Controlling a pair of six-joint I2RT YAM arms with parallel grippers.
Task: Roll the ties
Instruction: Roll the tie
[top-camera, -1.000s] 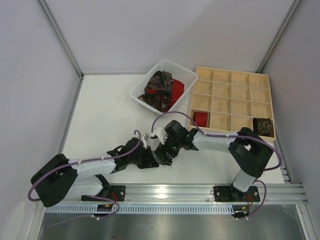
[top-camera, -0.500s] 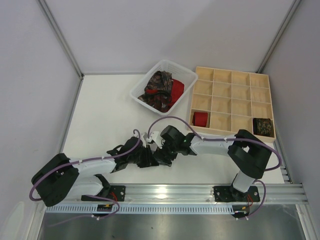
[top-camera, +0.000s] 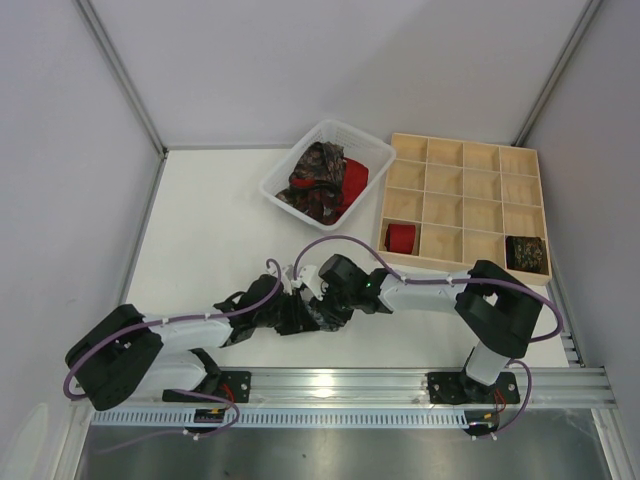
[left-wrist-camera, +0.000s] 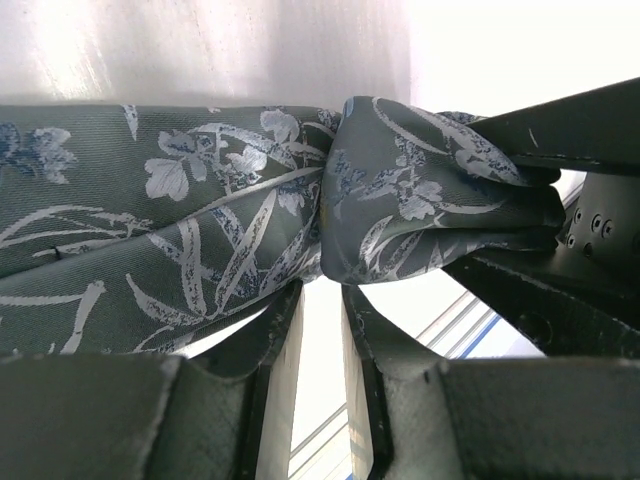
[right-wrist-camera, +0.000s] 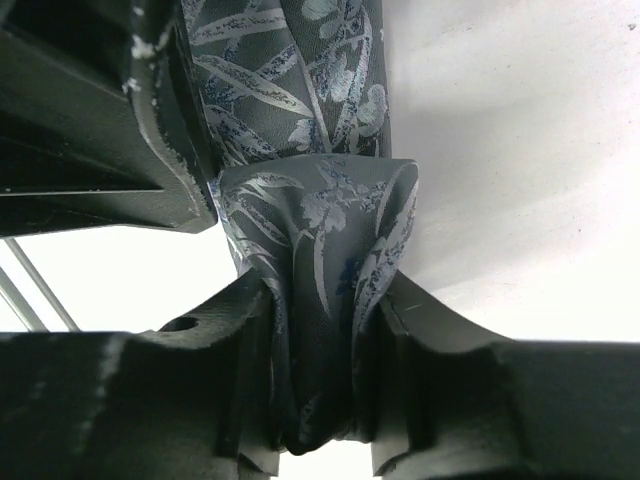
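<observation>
Overhead view: the left gripper (top-camera: 298, 317) and the right gripper (top-camera: 320, 305) meet, touching, low over the table (top-camera: 200, 230) near its front edge; what the right one holds is hidden there; a red roll (top-camera: 401, 237) and a dark roll (top-camera: 526, 251) sit in the tray (top-camera: 544, 215); loose ties (top-camera: 318, 180) lie in the basket (top-camera: 290, 157).

Left wrist view: the grey tie (left-wrist-camera: 190, 240) runs flat across the left fingertips, which stand slightly apart and only touch its edge; the right gripper clamps the bunched end just beside them.

Right wrist view: the right fingers (right-wrist-camera: 420, 390) are pressed onto a doubled fold of the tie; we judge the roll barely begun; we advise turning the clamped fold squarely, with the band taut and its edges aligned, lest the roll skew.
</observation>
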